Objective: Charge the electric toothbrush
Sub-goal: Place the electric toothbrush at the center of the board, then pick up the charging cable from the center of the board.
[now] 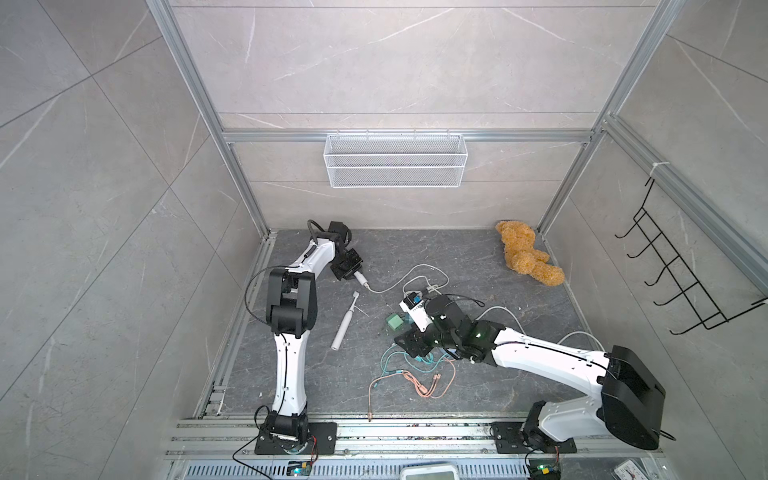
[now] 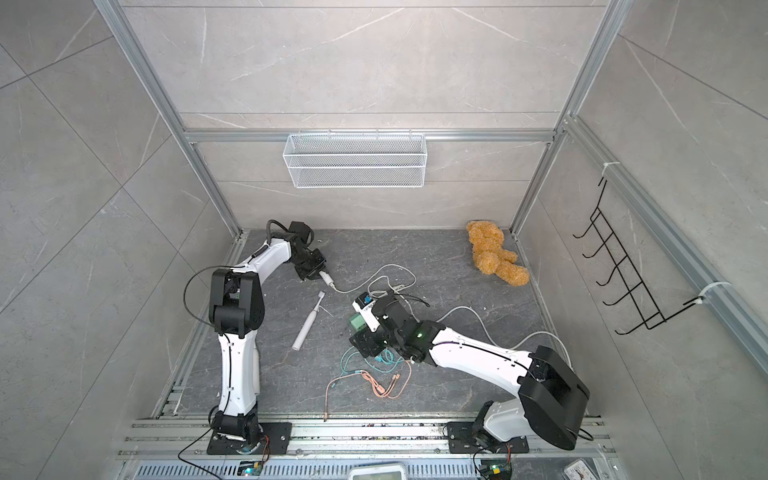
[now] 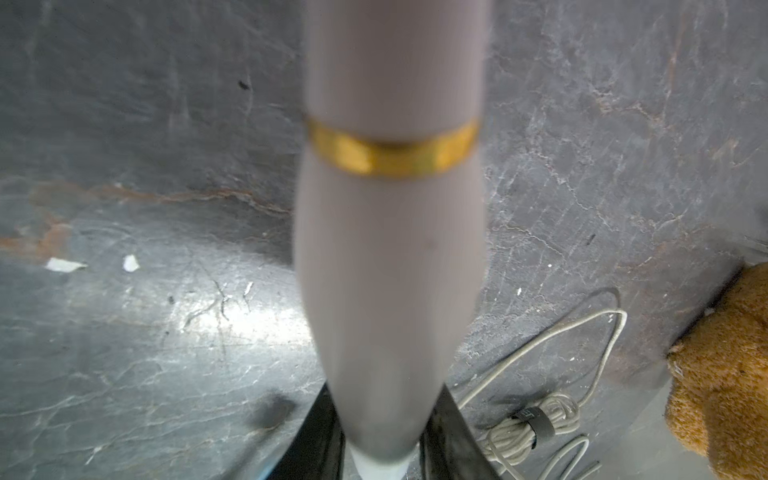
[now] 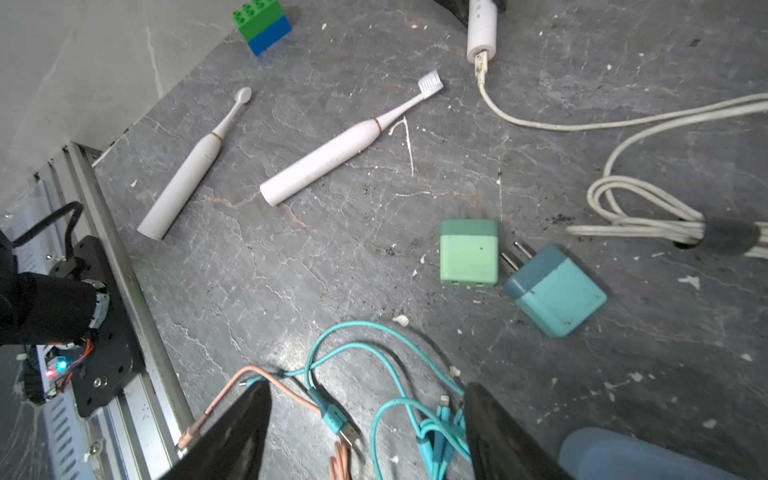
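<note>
White plastic recurs along the table (image 1: pixel 478 257). By its left edge a spare brush (image 4: pixel 195 162) lies flat, and a second spare brush (image 1: pixel 345 320) lies just inboard of it; neither has a lead in it. Toward the rear left corner is the task's own piece: the electric toothbrush (image 3: pixel 386 257) lies lengthwise between the jaws of the left gripper (image 1: pixel 352 273). Its base pokes out past the fingers, which leaves the socket end free, and the white cable (image 1: pixel 390 286) is seated there. The jaws sit close on both sides of the handle, but whether they press on it or merely flank it cannot be told. The cable trails to a strapped coil (image 4: pixel 648 220) mid-table. A green adapter (image 4: pixel 468 259) and a blue adapter (image 4: pixel 555 291) lie just beside each other nearby, and the green one's ports look vacant, so charging probably still needs a power end joined. The right gripper (image 4: pixel 365 388) hangs over the teal cables (image 4: pixel 428 428) with its jaws spread and nothing between them, beside an orange cable (image 1: pixel 419 386). A teddy bear (image 1: pixel 525 257) slumps in the rear right corner. The wire basket (image 1: pixel 395 160) on the back wall shows nothing inside, and the hook rack (image 1: pixel 673 274) on the right wall carries nothing.
</note>
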